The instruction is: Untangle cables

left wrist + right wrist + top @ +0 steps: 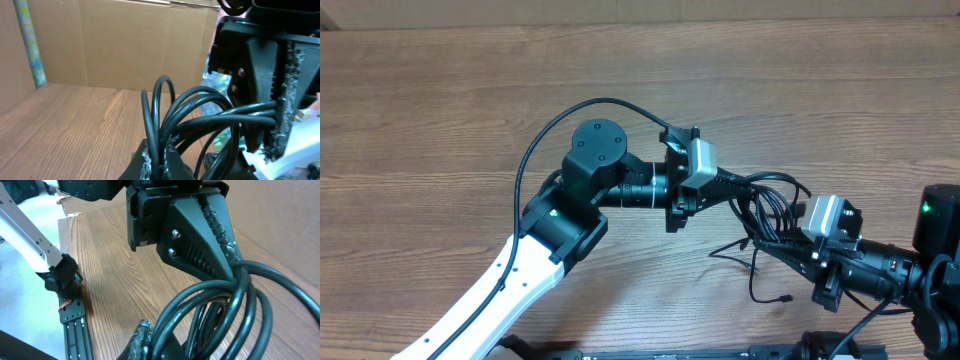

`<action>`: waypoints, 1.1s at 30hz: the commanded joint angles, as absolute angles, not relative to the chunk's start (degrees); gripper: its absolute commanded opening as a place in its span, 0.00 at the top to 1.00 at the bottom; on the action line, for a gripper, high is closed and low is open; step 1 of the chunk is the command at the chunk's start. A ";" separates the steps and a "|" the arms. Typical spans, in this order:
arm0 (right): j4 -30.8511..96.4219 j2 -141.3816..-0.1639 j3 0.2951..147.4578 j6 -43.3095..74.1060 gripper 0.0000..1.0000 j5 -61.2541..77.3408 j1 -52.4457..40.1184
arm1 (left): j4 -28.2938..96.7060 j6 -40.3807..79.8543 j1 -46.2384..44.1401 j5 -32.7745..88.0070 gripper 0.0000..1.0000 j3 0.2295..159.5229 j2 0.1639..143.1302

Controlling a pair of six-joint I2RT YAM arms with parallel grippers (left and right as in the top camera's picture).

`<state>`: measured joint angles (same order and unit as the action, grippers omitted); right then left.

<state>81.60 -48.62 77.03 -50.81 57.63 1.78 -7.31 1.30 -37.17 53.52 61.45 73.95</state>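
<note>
A tangle of thin black cables [772, 205] hangs in loops between my two grippers above the wooden table. My left gripper [728, 190] points right and is shut on several strands at the bundle's left side; the left wrist view shows its jaws [160, 161] pinching the cables [200, 110]. My right gripper [775, 245] points left and is shut on the bundle's lower right; its jaws [167, 340] clamp looped cables [235, 300]. Loose ends with small plugs hang above the table [785, 298]. The two grippers are very close together.
The wooden table [440, 100] spreads left and back. A cardboard wall [125, 45] stands behind it. The right wrist view shows the table's edge with a black mounting rail [75, 325] and the white left arm [25, 225] beyond it.
</note>
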 commanded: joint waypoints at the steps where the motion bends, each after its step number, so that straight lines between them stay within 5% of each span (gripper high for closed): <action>1: 81.65 -48.38 77.32 -51.00 0.96 60.77 1.56 | -6.74 2.81 -37.54 46.63 0.96 62.08 74.15; 13: 82.21 -48.38 77.32 -50.96 0.96 58.81 1.58 | -4.56 16.47 -37.32 31.29 0.96 62.08 74.15; 33: 84.60 -48.38 77.32 -50.98 0.96 55.48 1.58 | -3.97 32.12 -29.56 29.45 0.96 62.08 74.15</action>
